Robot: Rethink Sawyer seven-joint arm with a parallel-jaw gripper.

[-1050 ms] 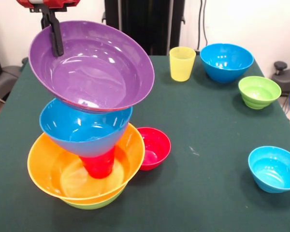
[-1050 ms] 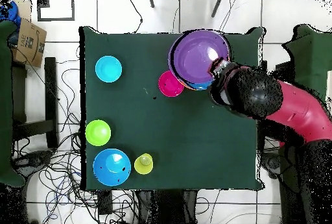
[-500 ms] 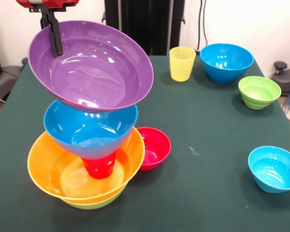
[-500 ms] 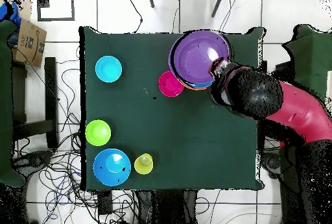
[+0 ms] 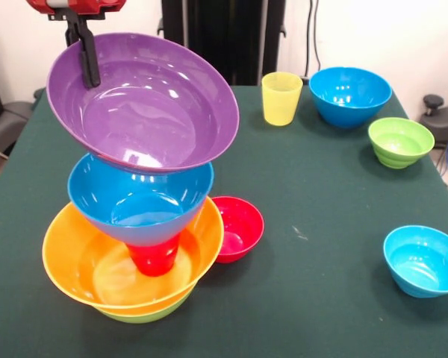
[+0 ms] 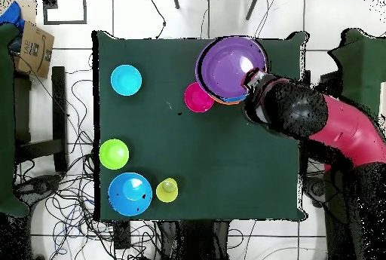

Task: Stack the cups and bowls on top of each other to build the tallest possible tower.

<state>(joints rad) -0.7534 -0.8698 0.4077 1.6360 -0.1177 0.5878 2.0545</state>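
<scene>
At the table's left stands the tower: a lime-green bowl (image 5: 145,313) at the bottom, an orange bowl (image 5: 82,268) in it, a red cup (image 5: 153,257) standing in that, and a blue bowl (image 5: 138,205) perched on the cup. Directly over the blue bowl a large purple bowl (image 5: 149,112) (image 6: 226,65) hangs tilted; whether the two touch I cannot tell. My gripper (image 5: 88,71) (image 6: 252,82) is shut on the purple bowl's far rim, one finger inside the bowl.
A small red bowl (image 5: 239,224) (image 6: 198,97) sits right beside the tower. On the green table (image 5: 321,194) also stand a yellow cup (image 5: 281,97), a blue bowl (image 5: 349,93), a ribbed green bowl (image 5: 400,140) and a small blue bowl (image 5: 424,259).
The blue bowl has settled more level on the red cup. The purple bowl, still held, has stayed in place above it.
</scene>
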